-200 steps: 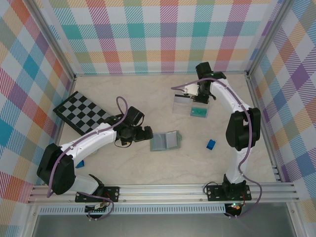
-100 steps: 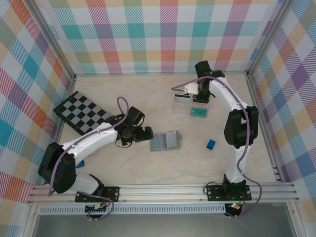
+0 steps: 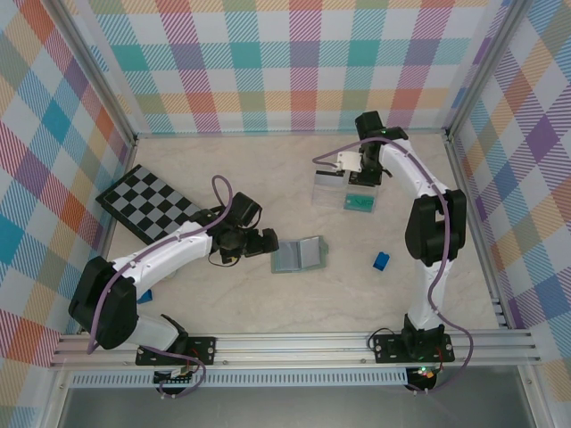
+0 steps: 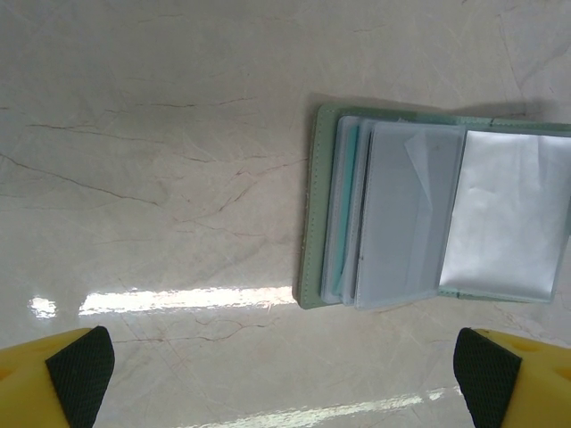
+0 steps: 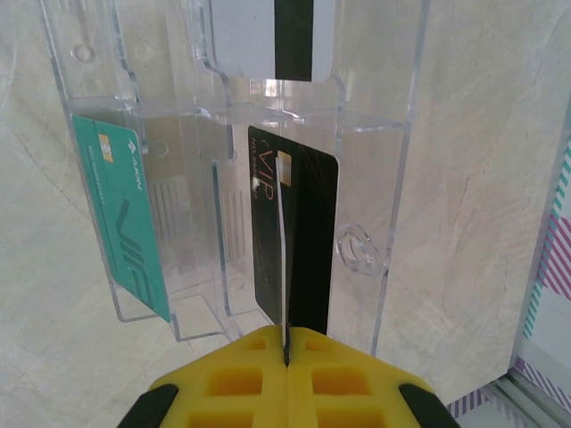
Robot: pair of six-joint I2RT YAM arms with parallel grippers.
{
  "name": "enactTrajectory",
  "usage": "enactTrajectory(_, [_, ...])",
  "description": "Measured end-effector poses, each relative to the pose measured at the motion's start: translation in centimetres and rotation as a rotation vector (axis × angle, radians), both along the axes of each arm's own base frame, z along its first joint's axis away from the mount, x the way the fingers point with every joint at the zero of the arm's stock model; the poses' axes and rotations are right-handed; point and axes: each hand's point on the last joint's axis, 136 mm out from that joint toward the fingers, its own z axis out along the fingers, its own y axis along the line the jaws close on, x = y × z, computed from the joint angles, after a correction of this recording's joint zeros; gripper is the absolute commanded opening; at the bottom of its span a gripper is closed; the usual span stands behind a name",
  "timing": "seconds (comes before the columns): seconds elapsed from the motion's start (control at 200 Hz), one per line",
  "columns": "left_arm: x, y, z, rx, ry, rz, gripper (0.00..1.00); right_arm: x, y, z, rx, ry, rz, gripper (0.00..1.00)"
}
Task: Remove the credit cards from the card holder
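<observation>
The sage-green card holder (image 3: 299, 255) lies open on the table, its clear sleeves fanned out (image 4: 384, 214). My left gripper (image 3: 265, 242) stands open just left of it, its fingertips wide apart (image 4: 284, 383) and nothing between them. My right gripper (image 3: 357, 166) is shut (image 5: 287, 343) on a thin pale credit card (image 5: 282, 259) seen edge-on, held over the clear tray (image 5: 393, 178). In the tray lie a teal card (image 5: 125, 223), a dark card (image 5: 317, 241) and a white card with a black stripe (image 5: 268, 36).
The clear tray (image 3: 332, 189) sits at the back right with the teal card (image 3: 360, 202) in it. A small blue block (image 3: 381, 260) lies right of the holder. A checkerboard (image 3: 147, 203) lies at the left. Frame rails edge the table.
The right gripper has barely moved over the tray with its card. The left arm and the card holder have not moved.
</observation>
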Motion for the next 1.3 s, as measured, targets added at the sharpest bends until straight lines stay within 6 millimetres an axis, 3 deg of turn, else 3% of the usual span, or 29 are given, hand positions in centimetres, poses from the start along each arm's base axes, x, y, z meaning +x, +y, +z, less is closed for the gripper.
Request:
enactTrajectory(0.155, [0.1,-0.2,0.0,-0.010,0.001,0.004,1.00,0.1,0.0,0.0,0.004,0.000,0.000,0.15])
enactTrajectory(0.36, [0.1,-0.2,-0.1,-0.010,0.003,0.006,1.00,0.0,0.6,-0.9,0.032,0.035,0.003,0.08])
enactTrajectory(0.64, [0.1,-0.4,-0.5,-0.009,0.016,0.005,1.00,0.4,0.8,-1.4,0.043,0.033,-0.005,0.15])
enactTrajectory(0.785, [0.3,-0.5,-0.5,-0.015,0.009,0.005,1.00,0.5,0.9,-1.3,0.055,0.025,-0.020,0.22])
enactTrajectory(0.975, [0.2,-0.5,-0.7,-0.014,0.012,0.008,1.00,0.4,1.2,-0.7,0.091,0.028,-0.037,0.39])
enactTrajectory(1.105, [0.1,-0.4,-0.9,-0.013,0.015,0.008,1.00,-0.8,1.6,0.6,0.136,0.043,-0.037,0.52])
enactTrajectory(1.305, [-0.1,-0.5,-1.2,-0.022,0.026,0.011,1.00,-1.9,1.8,3.2,0.169,0.010,-0.026,0.62])
